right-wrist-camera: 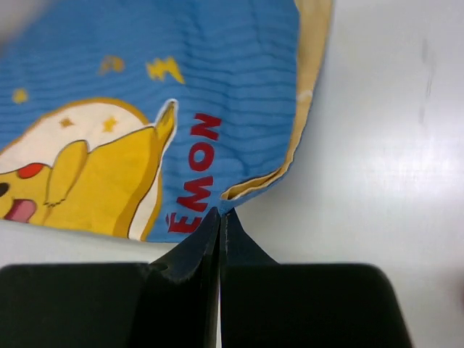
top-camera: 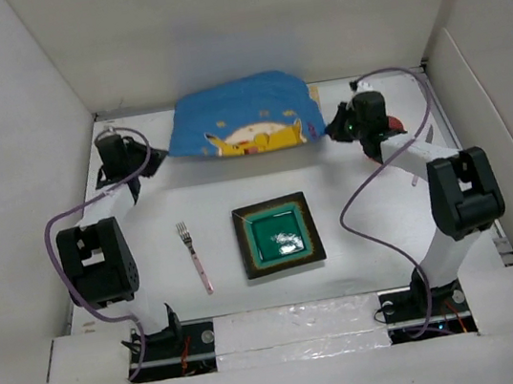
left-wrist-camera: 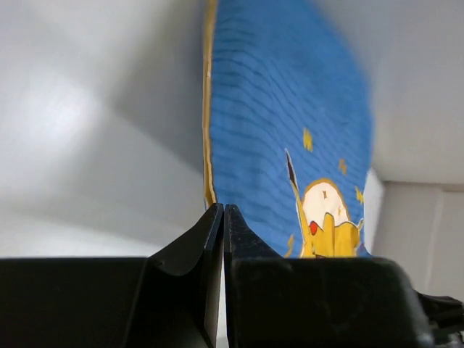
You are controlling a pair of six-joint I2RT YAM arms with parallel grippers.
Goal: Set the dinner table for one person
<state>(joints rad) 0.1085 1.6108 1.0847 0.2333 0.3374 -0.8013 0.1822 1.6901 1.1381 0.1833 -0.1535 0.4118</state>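
Note:
A blue cartoon-printed cloth mat hangs spread between my two grippers at the back of the white dinner table. My left gripper is shut on the mat's left corner; the left wrist view shows the jaws pinched on the mat's yellow-trimmed edge. My right gripper is shut on the right corner; the right wrist view shows its tips pinching the mat's folded corner. A square green plate with a dark rim lies mid-table. A fork with a pink handle lies to its left.
White walls border the table at the back and both sides. A small red thing shows partly behind my right wrist. Purple cables loop from both arms over the table sides.

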